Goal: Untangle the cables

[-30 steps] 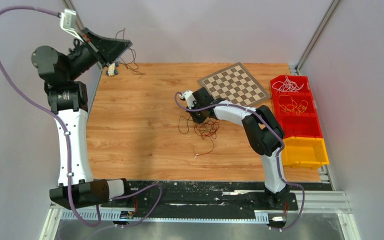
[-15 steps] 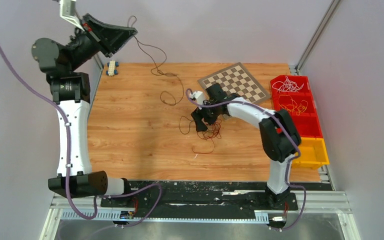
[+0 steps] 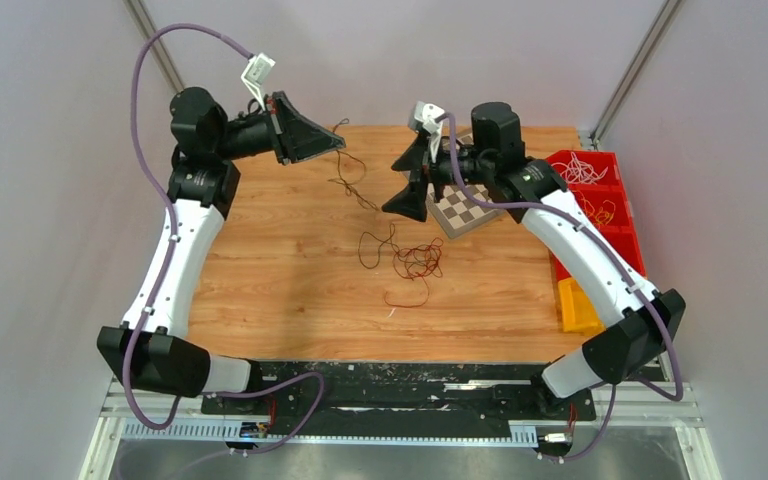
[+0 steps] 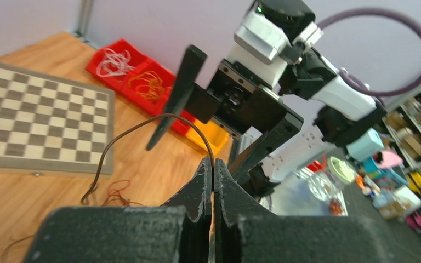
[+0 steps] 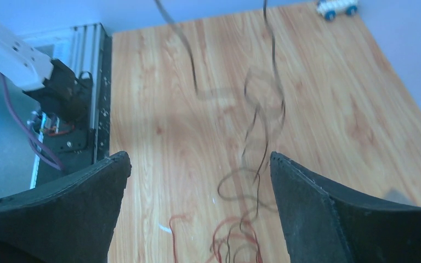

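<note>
The left gripper (image 3: 336,145), raised over the far-left part of the light wooden table (image 3: 260,270), has its jaws pinched tight on a thin dark brown wire (image 4: 164,115); that wire trails down to the loose tangle of thin red wires (image 3: 418,262) lying mid-table; the right gripper (image 3: 410,183) hovers just beyond the tangle, near the wire, jaws spread wide.

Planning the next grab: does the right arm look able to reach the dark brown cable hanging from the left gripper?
Probably yes. The right gripper is open, raised and facing the dark brown cable, which hangs from the shut left gripper; nothing stands between them in the right wrist view.
</note>
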Available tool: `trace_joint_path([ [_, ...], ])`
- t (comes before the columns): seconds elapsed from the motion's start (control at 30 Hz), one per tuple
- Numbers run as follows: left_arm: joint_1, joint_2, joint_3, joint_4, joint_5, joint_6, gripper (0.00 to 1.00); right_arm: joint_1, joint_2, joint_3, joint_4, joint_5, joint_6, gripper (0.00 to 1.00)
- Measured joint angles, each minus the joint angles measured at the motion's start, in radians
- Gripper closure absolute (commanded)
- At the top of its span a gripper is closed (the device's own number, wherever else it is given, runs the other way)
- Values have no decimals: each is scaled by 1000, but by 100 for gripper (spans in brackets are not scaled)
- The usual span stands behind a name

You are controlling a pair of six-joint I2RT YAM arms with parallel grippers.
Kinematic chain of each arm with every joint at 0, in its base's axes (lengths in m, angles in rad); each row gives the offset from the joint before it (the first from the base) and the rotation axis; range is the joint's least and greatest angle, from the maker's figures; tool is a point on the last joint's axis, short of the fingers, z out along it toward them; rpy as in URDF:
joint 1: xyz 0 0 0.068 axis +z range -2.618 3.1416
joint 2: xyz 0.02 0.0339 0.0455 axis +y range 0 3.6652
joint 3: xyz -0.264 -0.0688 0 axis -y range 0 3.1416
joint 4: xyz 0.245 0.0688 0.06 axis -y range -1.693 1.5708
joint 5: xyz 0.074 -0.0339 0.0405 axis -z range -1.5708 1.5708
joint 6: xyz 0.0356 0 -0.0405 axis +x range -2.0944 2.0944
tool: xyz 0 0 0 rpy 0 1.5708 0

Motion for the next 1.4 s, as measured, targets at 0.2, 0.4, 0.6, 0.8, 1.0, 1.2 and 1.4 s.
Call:
trace_joint_path([
  [0.2, -94, 0, -6, 53, 79, -34, 100, 59, 43, 23, 174, -30, 92, 0],
  [0.4, -158, 6, -7, 203, 118, -152, 100, 71, 99, 47, 275, -91, 188, 17],
  [0.6, -164, 38, -7, 298, 117, -231, 100, 87, 77, -12, 322, -188, 269, 13],
  [0.8, -158, 56, -7, 287, 65, -230, 100, 130, 23, -82, 345, -200, 309, 19],
  [1.0, -158, 58, -7, 290, -24, -241, 100, 162, 21, -81, 367, -115, 317, 68],
  [1.2, -121, 59, -26, 287, -105, -256, 100, 125, -16, -119, 360, -53, 320, 96],
  [1.4, -37, 60, -104, 270, -145, -281, 100, 65, -147, -187, 311, 12, 309, 100],
])
